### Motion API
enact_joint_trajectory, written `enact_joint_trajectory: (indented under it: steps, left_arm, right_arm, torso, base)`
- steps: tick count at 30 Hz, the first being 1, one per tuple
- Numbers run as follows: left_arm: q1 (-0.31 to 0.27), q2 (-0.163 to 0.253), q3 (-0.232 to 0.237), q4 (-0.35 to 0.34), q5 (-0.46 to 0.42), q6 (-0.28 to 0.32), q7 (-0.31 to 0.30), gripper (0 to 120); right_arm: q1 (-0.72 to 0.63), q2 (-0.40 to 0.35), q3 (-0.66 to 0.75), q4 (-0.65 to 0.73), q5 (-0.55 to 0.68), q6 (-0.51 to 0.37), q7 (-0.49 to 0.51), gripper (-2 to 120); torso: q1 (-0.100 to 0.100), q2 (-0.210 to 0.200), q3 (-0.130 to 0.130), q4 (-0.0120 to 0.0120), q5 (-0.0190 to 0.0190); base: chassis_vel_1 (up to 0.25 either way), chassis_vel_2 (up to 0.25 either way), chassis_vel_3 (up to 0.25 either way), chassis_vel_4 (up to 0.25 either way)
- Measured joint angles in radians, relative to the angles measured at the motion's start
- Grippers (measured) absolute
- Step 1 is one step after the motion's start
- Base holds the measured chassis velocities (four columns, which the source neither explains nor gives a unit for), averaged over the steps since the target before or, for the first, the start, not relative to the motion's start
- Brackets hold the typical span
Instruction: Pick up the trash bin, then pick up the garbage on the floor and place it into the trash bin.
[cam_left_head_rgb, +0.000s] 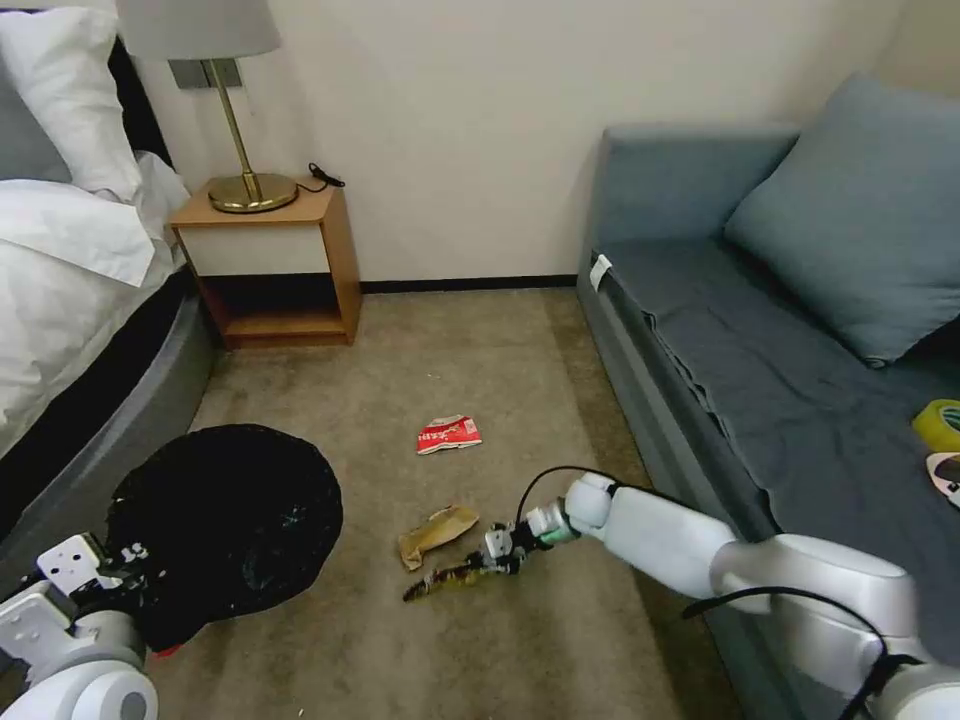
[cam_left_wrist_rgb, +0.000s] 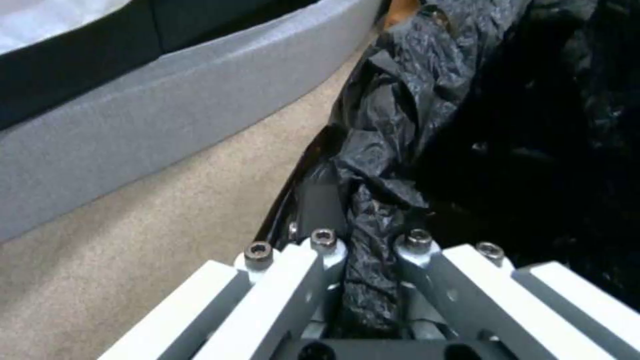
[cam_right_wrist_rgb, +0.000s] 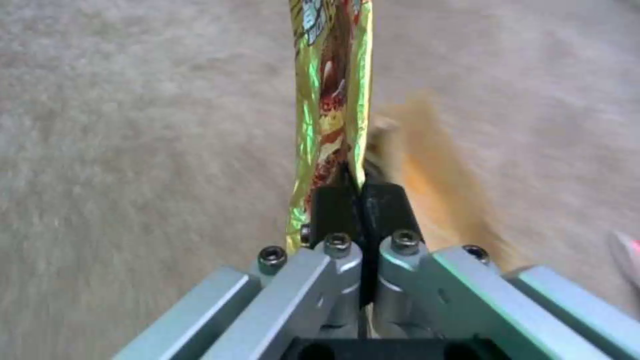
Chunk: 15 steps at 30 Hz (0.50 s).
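With the left gripper clamping the bin at 8 o'clock, the right gripper pinches only the wrapper's edge, which may slip free.

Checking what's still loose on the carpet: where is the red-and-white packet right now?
In the head view the red-and-white packet lies on the carpet mid-floor, between nightstand and sofa, beyond the brown paper wrapper.

Bedroom corner with plain cream wall

A wooden nightstand bearing a brass lamp stands between the white-sheeted bed and a grey-blue sofa with matching cushion.
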Motion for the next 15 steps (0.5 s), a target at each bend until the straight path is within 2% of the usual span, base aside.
enact_joint_trajectory:
  steps: [2,8,11,15]
  left_arm:
    - [0.0,0.001,0.004,0.003,0.003,0.0,0.0,3]
    - [-0.002,0.004,0.016,0.005,0.012,0.0,0.0,3]
    - [-0.002,0.003,0.031,0.008,0.023,0.0,0.0,3]
    - [-0.001,0.004,0.035,0.008,0.027,0.0,0.0,3]
  right_arm:
    - [0.015,-0.045,0.02,0.026,0.017,0.011,-0.004,0]
    - [0.029,-0.112,0.079,0.068,0.073,0.016,-0.007,0]
    - [0.032,-0.157,0.159,0.149,0.148,-0.007,0.005,0]
    - [0.038,-0.189,0.188,0.236,0.206,-0.035,0.032,0]
  torso:
    - [0.0,0.0,0.0,-0.0002,0.0002]
    - [0.0,0.0,0.0,-0.0002,0.0002]
    - [0.0,0.0,0.0,-0.0001,0.0001]
    - [0.0,0.0,0.0,-0.0002,0.0]
  base:
    - [0.0,0.0,0.0,0.0]
    - [0.0,0.0,0.0,0.0]
    - [0.0,0.0,0.0,0.0]
    - [0.0,0.0,0.0,0.0]
